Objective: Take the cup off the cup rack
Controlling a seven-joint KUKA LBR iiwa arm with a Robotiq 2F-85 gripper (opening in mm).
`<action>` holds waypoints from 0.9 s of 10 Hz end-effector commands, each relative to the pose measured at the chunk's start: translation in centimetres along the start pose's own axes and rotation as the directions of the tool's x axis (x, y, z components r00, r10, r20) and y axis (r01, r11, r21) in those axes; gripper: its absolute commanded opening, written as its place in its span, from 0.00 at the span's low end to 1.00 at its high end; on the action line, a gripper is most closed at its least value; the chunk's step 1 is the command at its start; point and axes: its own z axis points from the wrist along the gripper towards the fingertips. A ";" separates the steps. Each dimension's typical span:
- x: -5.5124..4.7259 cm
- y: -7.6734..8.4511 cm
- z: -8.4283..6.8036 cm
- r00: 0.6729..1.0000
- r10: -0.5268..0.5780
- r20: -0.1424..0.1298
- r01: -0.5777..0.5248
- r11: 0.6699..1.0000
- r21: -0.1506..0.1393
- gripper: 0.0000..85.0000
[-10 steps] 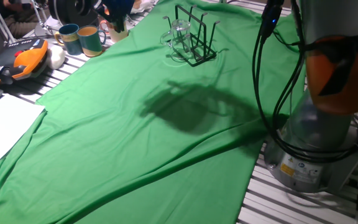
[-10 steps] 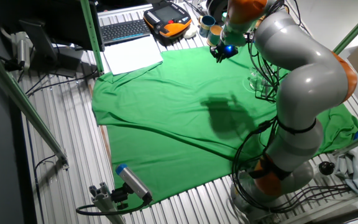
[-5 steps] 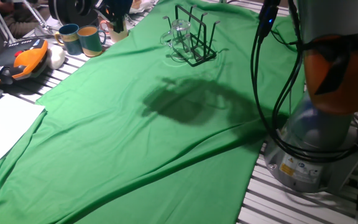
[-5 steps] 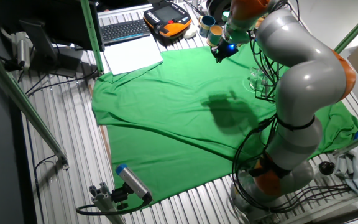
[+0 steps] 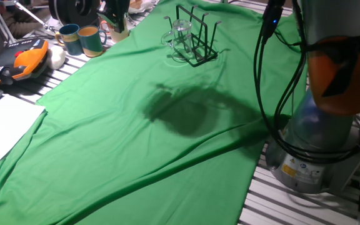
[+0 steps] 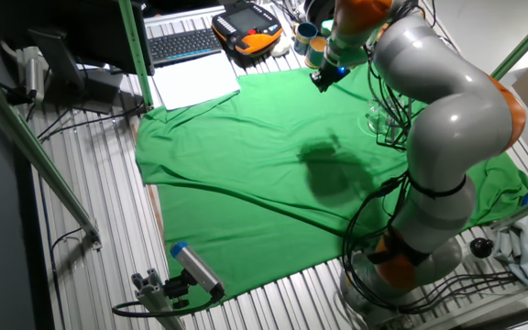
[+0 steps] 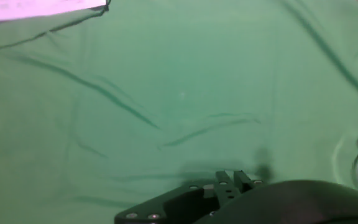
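One fixed view shows the cup [image 5: 180,29] hanging on the rack [image 5: 196,37] near the top centre of the frame, on the rack's left side, with the rack standing on the green cloth [image 5: 136,131] that covers the surface. Two teal-and-tan mugs [image 5: 82,39] stand at the upper left, just off the cloth's edge, beside an orange-and-black pendant [image 5: 17,61]. The arm's grey base [image 5: 320,144] fills the right side, and a dark shadow lies on the cloth at mid-frame. In the other fixed view the arm reaches high over the cloth toward the top centre, and the rack [image 6: 388,124] shows only faintly at the right, partly behind the arm. The hand view looks down on bare, wrinkled cloth, with white paper [image 7: 39,9] at the upper left; I cannot tell whether the jaws are apart or together.
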 end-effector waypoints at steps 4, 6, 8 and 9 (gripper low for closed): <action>0.0 -0.1 0.0 0.980 -0.201 -0.014 0.201 0.979 0.026 0.20; 0.0 -0.1 0.0 0.980 -0.196 -0.017 0.197 0.980 0.030 0.20; 0.0 -0.1 0.0 0.980 -0.197 -0.020 0.198 0.979 0.044 0.20; 0.0 -0.1 0.0 0.980 -0.197 -0.031 0.199 0.979 0.048 0.20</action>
